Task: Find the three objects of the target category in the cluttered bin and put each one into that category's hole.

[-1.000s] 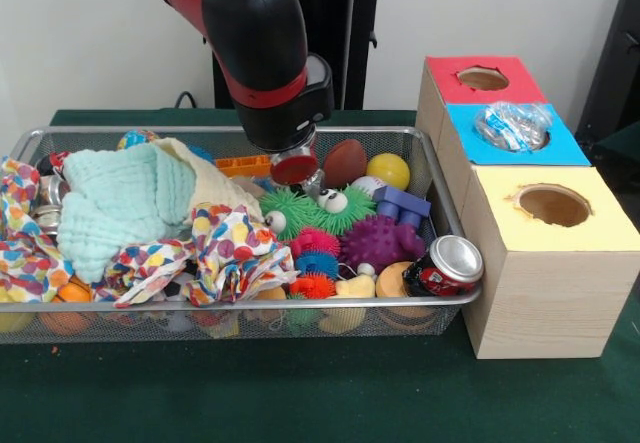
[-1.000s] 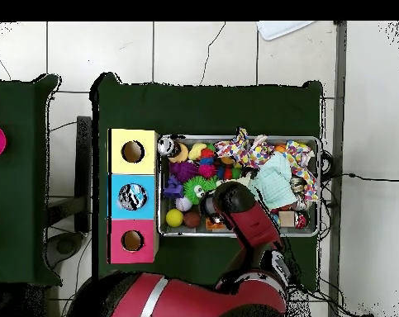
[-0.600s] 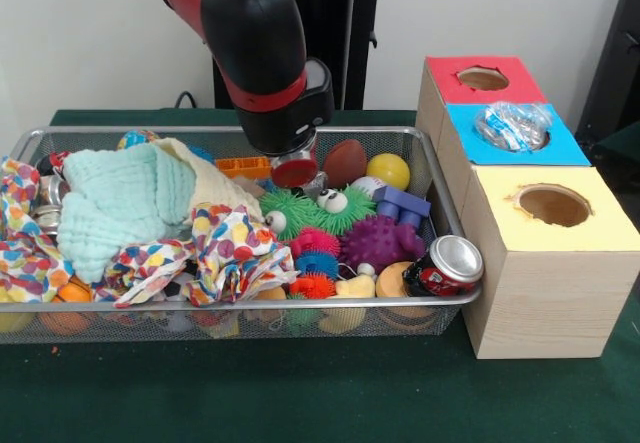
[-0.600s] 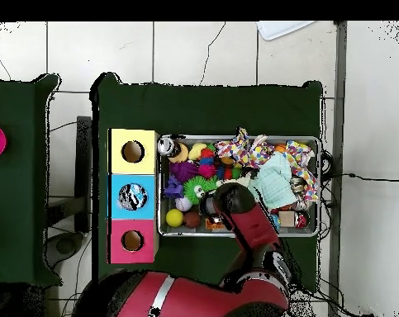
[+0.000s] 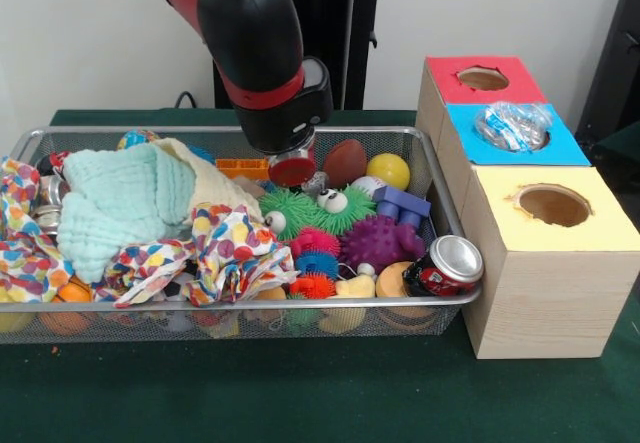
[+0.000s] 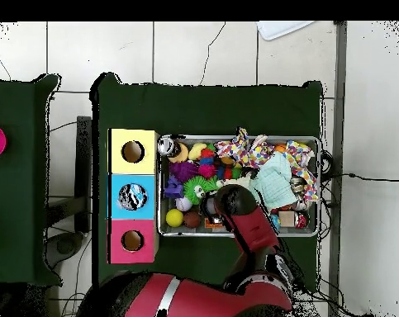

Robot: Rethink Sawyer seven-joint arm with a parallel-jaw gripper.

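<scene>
The gripper [image 5: 295,168] is showing only a red underside below the black wrist, so its fingers are staying unreadable; cloths [image 5: 140,213] are burying the bin's [image 5: 300,305] left half; the arm [image 6: 244,223] is blocking the overhead view of nearby toys.

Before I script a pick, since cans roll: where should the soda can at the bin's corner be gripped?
Grip the can across its cylindrical body, coming from above. It lies tilted with its silver top toward the yellow box, against the bin rim, so the side approaches look blocked; only its upper side is exposed.
</scene>
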